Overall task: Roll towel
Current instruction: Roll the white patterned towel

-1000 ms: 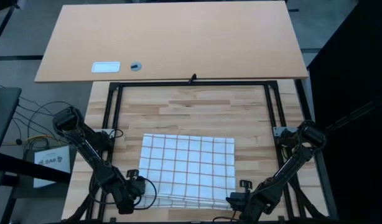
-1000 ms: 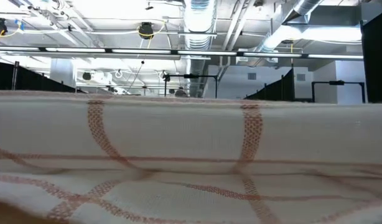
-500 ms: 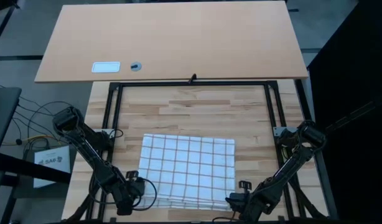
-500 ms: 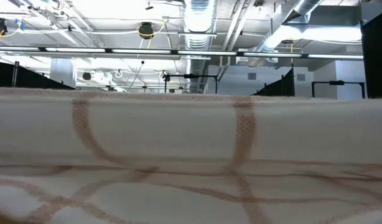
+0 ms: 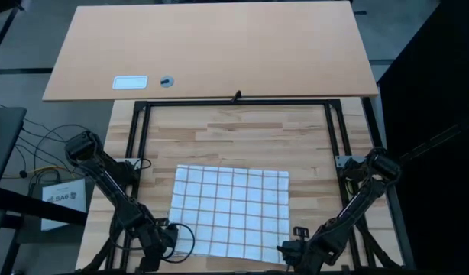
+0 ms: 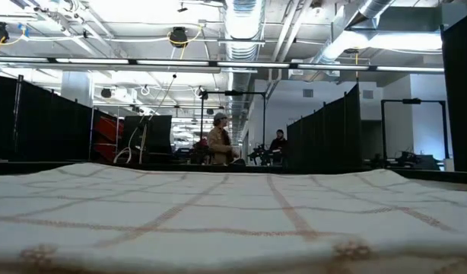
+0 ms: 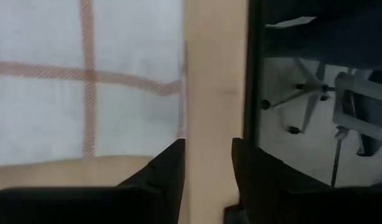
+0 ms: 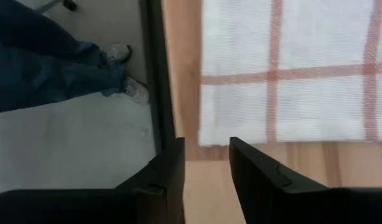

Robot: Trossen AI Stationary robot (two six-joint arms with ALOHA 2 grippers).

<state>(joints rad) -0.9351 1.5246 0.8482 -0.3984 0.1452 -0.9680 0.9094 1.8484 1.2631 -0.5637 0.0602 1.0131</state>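
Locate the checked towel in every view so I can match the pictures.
High view: towel, flat, lower centre of the wooden table.
Low view: towel fills the lower half.
Left wrist view: towel, upper left.
Right wrist view: towel, upper right.
Shared landmark: the brown-orange check lines.

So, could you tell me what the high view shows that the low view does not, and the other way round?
Only the high view shows both dark arms at the near edge, the left gripper and right gripper beside the cloth's near corners, the wooden tabletop, and a small white card on the pale board beyond. Only the low view shows the room behind, with people standing among black partitions. Both show the white towel with thin brown-orange check lines lying flat.
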